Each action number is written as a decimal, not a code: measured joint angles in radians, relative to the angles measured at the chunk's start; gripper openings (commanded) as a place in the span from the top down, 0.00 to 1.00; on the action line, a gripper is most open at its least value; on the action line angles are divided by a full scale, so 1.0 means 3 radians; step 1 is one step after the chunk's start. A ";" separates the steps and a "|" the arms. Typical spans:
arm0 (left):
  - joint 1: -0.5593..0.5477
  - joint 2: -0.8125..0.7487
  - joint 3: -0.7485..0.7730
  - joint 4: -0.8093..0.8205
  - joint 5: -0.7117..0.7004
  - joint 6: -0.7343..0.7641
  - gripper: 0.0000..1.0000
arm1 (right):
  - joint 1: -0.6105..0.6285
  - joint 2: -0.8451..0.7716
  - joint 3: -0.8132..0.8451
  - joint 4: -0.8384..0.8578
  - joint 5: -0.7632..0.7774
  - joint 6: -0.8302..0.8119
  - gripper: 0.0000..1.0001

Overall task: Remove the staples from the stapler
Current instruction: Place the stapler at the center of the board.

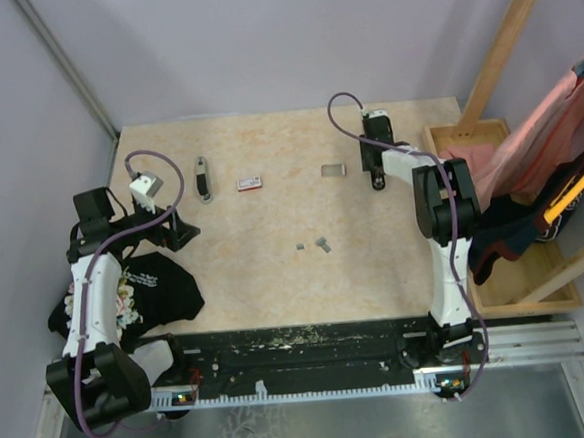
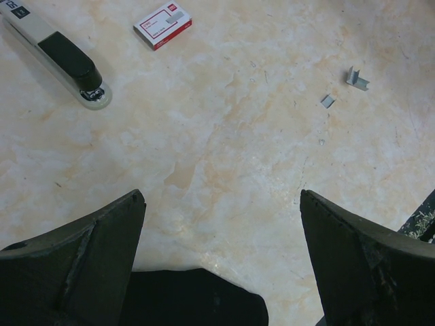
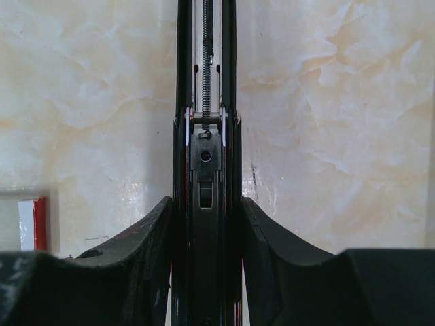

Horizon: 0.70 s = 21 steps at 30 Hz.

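Staples (image 1: 322, 243) loose at middle of counter (image 1: 257, 292). Right end effector (image 3: 207, 217) clamped on stapler (image 3: 206, 156) near far edge, right side (spring channel (image 3: 207, 61) exposed); left end effector (image 2: 221, 197) spread, empty. Step: probably emptying channel; next, let go of stapler on counter.

Beige marbled table (image 1: 276, 280), red-and-white box (image 2: 162, 25), grey metallic staples (image 2: 357, 79), black cloth (image 1: 172, 288) with possibly floral print

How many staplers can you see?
2. One stapler lies far left on the table, near the box. The second stapler is in the right gripper. None looks hidden.
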 measured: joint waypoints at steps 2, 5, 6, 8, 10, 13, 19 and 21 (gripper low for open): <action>0.0001 0.0000 0.0000 -0.0006 0.0003 0.0000 0.00 | -0.0009 0.0008 0.0014 -0.0003 -0.0022 0.0000 0.60; 0.0005 0.0000 0.0000 -0.0009 0.0009 0.0000 0.00 | -0.0020 0.0008 0.0014 -0.0005 -0.0057 0.0004 0.57; 0.0008 0.0000 0.0000 -0.0009 0.0011 0.0000 0.00 | -0.0020 0.0008 0.0014 -0.0005 -0.0062 0.0006 0.56; 0.0011 0.0000 0.0000 -0.0009 0.0014 0.0000 0.00 | -0.0023 0.0008 0.0014 -0.0005 -0.0072 0.0008 0.52; 0.0014 0.0000 0.0000 -0.0010 0.0022 0.0000 0.00 | -0.0029 0.0008 0.0014 -0.0005 -0.0085 0.0006 0.48; 0.0017 0.0000 0.0000 -0.0010 0.0023 0.0000 0.00 | -0.0038 0.0008 0.0014 -0.0004 -0.0090 0.0009 0.47; 0.0031 0.0000 0.0000 -0.0013 0.0033 0.0001 0.00 | -0.0045 0.0006 0.0015 -0.0008 -0.0098 0.0010 0.37; 0.0036 0.0000 0.0000 -0.0013 0.0034 0.0001 0.00 | -0.0046 0.0003 0.0051 -0.0069 -0.0116 0.0010 0.33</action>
